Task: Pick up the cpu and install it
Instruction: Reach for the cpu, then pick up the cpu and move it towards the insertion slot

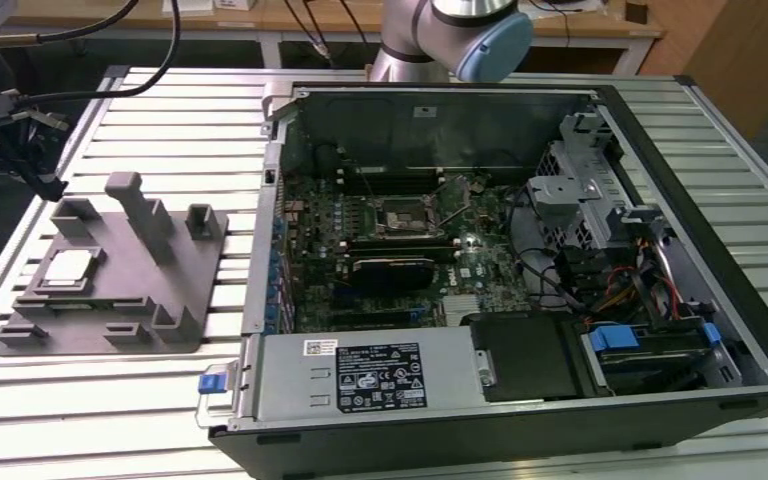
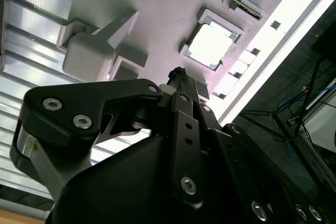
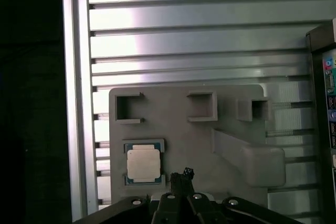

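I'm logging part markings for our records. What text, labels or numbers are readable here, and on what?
Black label on the power supply: print too small to read.
Small white sticker beside it: too small to read.
White tag on the case wall: too small to read.
The cpu in the grey fixture plate: no marking legible.
Nothing can be quoted.

A grey fixture plate (image 1: 144,288) sits beside an open computer case (image 1: 438,120).

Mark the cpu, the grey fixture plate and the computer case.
cpu (image 3: 143,164), first wrist view, centre of its metal top.
fixture plate (image 3: 173,129), first wrist view, bare flat surface.
computer case (image 1: 464,125), exterior view, inner back wall.
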Controlling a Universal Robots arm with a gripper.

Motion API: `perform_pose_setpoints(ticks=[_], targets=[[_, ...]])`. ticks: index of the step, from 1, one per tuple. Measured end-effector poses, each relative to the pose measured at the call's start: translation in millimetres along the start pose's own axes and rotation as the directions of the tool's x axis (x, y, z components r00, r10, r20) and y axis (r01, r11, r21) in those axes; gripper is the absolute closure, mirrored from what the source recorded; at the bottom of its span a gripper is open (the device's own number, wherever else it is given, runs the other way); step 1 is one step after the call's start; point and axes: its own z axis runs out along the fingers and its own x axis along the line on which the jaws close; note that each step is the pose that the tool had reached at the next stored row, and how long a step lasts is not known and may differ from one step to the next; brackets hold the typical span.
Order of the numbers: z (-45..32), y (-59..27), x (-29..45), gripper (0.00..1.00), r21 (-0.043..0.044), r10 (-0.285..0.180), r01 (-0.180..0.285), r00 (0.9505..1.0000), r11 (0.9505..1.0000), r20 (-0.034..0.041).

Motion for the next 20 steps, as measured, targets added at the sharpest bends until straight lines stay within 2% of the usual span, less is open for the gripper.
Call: perform_pose_setpoints(ticks=[4, 11, 20], targets=[[3.3, -0.4, 3.3, 0.89, 0.0, 0.0, 0.0, 1.0, 1.0, 0.0], [3.6, -0.5, 4.4, 0.89, 0.0, 0.0, 0.0, 1.0, 1.0, 0.0], [7.1, -1.0, 9.3, 0.89, -0.0001, 0.0, 0.0, 1.0, 1.0, 0.0002]])
